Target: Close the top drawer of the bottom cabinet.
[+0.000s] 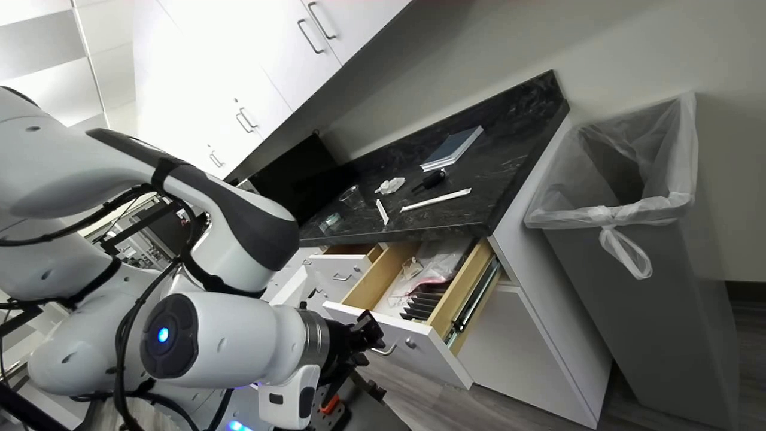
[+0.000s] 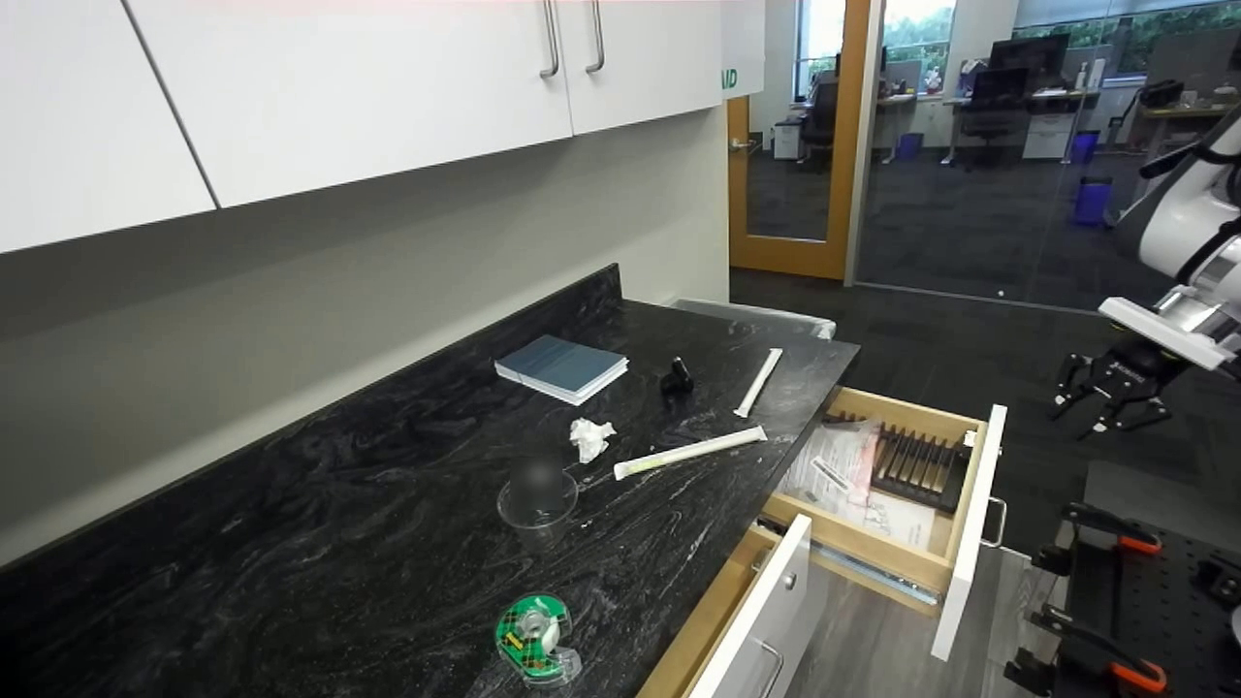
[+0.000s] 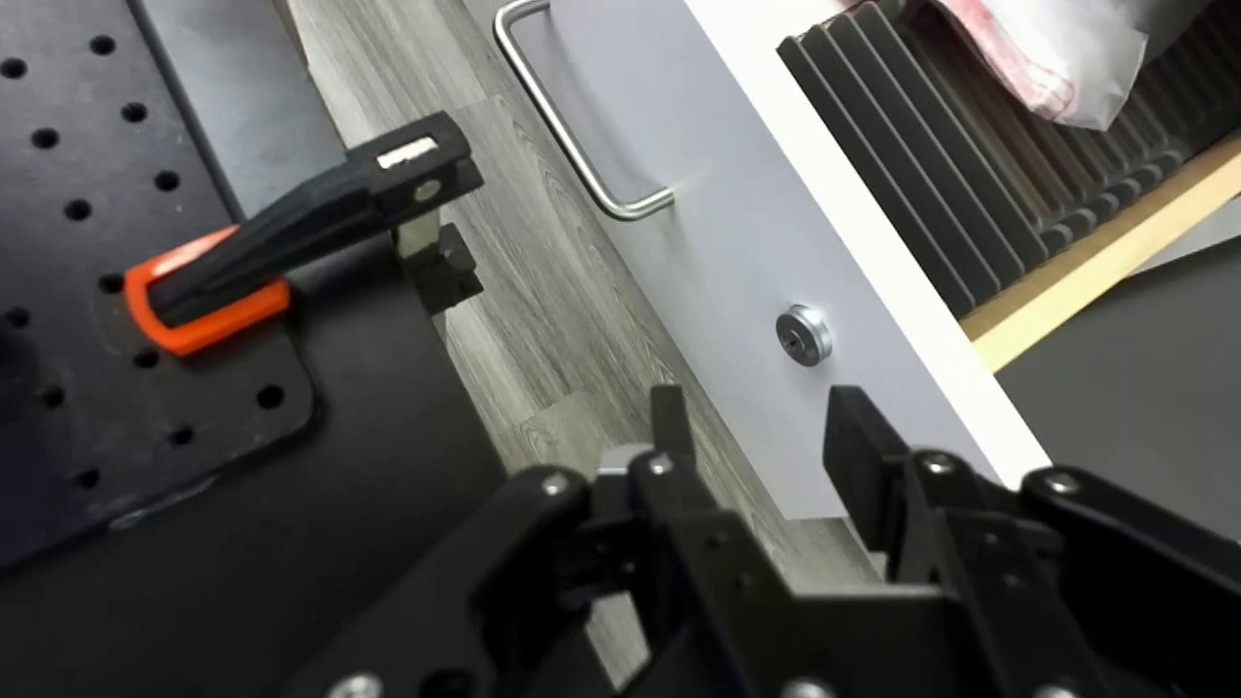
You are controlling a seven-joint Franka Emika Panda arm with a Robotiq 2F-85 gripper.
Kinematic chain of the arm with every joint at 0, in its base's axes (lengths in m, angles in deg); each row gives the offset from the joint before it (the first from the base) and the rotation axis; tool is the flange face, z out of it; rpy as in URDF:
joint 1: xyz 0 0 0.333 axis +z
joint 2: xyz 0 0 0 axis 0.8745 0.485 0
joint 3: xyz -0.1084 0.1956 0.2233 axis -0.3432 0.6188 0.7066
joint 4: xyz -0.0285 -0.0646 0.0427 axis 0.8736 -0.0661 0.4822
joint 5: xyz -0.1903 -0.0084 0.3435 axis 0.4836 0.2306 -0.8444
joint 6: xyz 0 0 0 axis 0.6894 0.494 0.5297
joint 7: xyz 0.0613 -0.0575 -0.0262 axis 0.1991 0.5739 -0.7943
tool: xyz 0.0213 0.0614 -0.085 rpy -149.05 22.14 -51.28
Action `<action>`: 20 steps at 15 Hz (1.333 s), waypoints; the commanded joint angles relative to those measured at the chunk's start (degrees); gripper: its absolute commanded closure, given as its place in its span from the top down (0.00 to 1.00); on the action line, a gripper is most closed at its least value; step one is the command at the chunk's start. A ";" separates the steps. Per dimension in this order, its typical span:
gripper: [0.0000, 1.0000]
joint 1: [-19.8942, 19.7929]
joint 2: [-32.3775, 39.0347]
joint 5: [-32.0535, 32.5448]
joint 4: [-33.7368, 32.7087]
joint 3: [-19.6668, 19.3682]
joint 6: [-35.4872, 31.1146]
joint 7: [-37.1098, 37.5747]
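Two drawers are standing open in both exterior views: the top drawer [image 1: 428, 356] and a second drawer [image 2: 803, 603], both under the worktop [image 2: 320, 543] of the bottom cabinet [image 1: 556, 287]. In an exterior view the top drawer is jutting out at the far right, its white front [image 2: 970, 531] facing right, away from the cabinet, the front's long axis running alongside the worktop's front edge. The claw [image 3: 760, 427] is hovering right of that front, apart from it, its fingers [image 3: 853, 428] parted. Close up, the wrist view is showing the bar handle [image 3: 556, 121], round lock [image 3: 804, 335] and dark ribbed tray [image 3: 911, 145]. In an exterior view the grey bin [image 1: 664, 317] is standing right of the cabinet; in an exterior view only its liner rim [image 2: 776, 315] is peeking past the worktop's far end. Green letters [image 2: 729, 79] at the right end of the wall cabinets [image 2: 388, 78] are reading "AID".
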 commanded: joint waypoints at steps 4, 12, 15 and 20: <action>0.15 -0.25 1.61 -2.51 -0.05 -0.64 3.66 0.09; 0.00 0.03 5.16 -10.77 -0.05 -0.34 5.00 6.52; 0.00 0.47 7.75 -15.58 -0.02 0.18 7.52 8.72; 0.00 1.22 13.03 -25.20 -0.01 2.53 12.71 7.95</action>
